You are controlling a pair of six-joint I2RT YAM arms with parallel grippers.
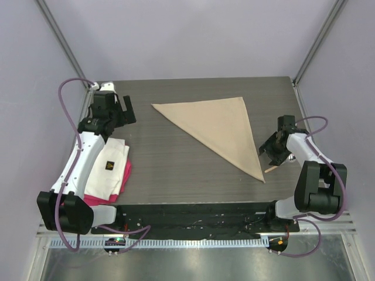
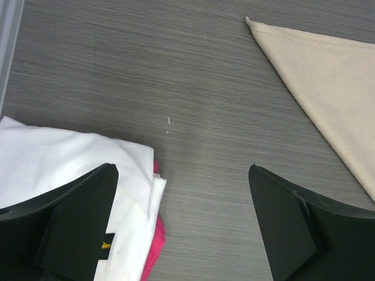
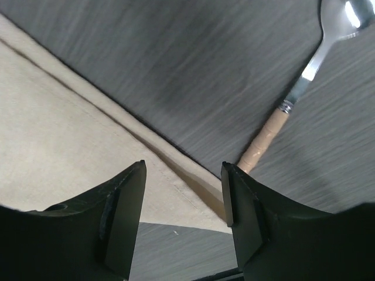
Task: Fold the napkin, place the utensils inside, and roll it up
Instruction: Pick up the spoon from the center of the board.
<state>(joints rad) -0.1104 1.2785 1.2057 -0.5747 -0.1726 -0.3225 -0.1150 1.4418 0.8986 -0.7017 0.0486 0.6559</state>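
Observation:
The beige napkin (image 1: 217, 126) lies flat on the dark table, folded into a triangle with its long point toward the near right. My right gripper (image 1: 268, 154) hovers open over that point. In the right wrist view its jaws (image 3: 184, 167) straddle the napkin's corner (image 3: 58, 117) with nothing between them. Just right of that corner lies the spoon (image 3: 293, 99), its wooden handle toward the gripper and its silver bowl away; the handle end (image 1: 270, 169) and part of the bowl show from above. My left gripper (image 1: 126, 110) stands wide open and empty at the far left (image 2: 181, 172), well clear of the napkin (image 2: 328, 76).
A folded white cloth with a dark logo (image 1: 111, 167) lies on a pink-red cloth (image 1: 126, 173) at the left under the left arm; both show below the left jaws (image 2: 58, 152). The table's right edge (image 1: 306, 117) runs close to the right gripper.

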